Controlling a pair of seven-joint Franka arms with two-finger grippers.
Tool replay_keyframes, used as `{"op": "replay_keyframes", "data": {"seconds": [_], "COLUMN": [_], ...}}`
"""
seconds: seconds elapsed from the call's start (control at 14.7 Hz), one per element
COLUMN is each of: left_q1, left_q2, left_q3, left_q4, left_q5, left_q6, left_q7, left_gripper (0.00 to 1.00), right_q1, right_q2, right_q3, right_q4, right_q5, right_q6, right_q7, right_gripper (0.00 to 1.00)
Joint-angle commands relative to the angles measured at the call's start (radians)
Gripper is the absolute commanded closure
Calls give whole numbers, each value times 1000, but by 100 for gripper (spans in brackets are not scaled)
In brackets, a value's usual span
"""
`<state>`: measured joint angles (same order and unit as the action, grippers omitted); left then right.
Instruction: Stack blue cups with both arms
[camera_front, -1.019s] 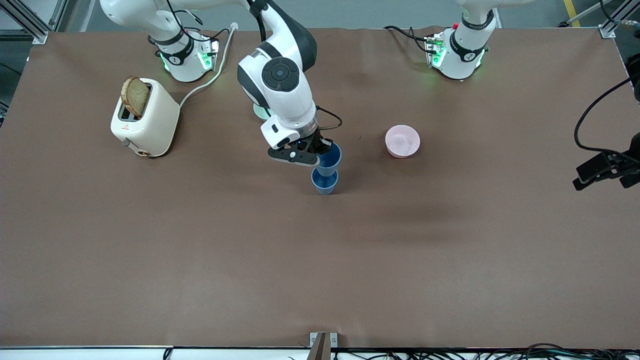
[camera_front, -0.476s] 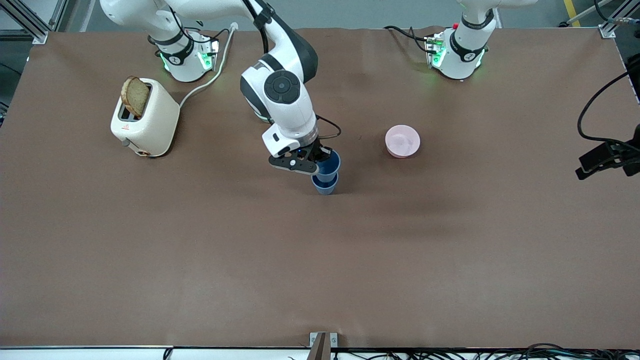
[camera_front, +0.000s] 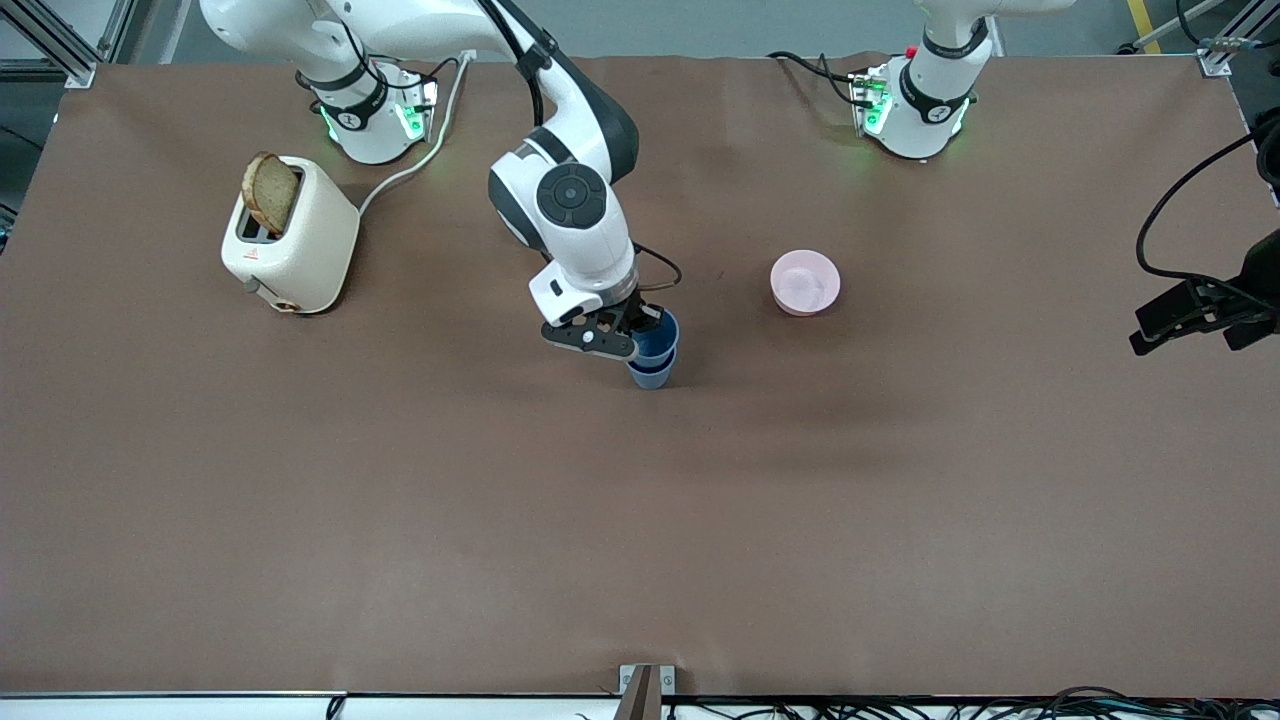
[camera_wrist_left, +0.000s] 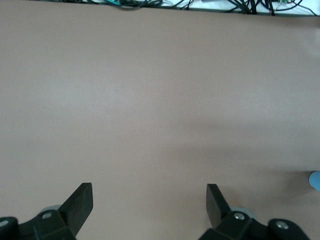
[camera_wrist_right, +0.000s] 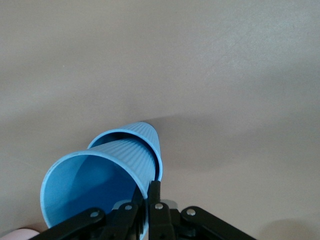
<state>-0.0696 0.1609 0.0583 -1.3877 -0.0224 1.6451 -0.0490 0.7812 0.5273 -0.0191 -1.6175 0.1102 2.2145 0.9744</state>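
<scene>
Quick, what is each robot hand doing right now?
Right hand: shut on the upper matte blue plastic cup, partly in the lower one.
Left hand: open, empty.

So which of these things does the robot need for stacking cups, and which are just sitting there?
Needed:
- upper plain blue plastic cup, pinched at its rim by the right hand, going into
- lower blue plastic cup, standing on the table
- left hand, open, waiting over bare table

Just sitting there:
- round pink bowl
- cream toaster with brown bread slice

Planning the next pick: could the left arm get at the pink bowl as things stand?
Probably yes: the pink bowl stands alone on bare table, and the left gripper, open, hangs over the table's left-arm end.
</scene>
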Motion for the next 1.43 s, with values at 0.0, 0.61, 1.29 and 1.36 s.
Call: {"op": "replay_keyframes", "data": {"seconds": [0.0,0.61,1.29,1.36], "left_q1": [1,1,1,2], "left_q2": [-64,-58,-55,-57], "left_q3": [-6,-5,-5,-5], "left_q4": [-76,-43,-40,-42], "left_q5": [-10,7,6,6], "left_q6": [-19,-21,-21,-22], "left_q7": [-12,0,11,11], "left_gripper": [0,0,0,0], "right_q1": [-2,-109,-566,-609], "right_q2": [10,-162,-559,-570], "right_q3": [-1,-10,-9,-9], "right_q4": [2,-25,-335,-329], "right_q5": [3,-32,-107,-107], "right_q6": [19,-126,-163,-180], "right_q7": [6,-84,-561,-609], "right_gripper": [82,11,0,0]}}
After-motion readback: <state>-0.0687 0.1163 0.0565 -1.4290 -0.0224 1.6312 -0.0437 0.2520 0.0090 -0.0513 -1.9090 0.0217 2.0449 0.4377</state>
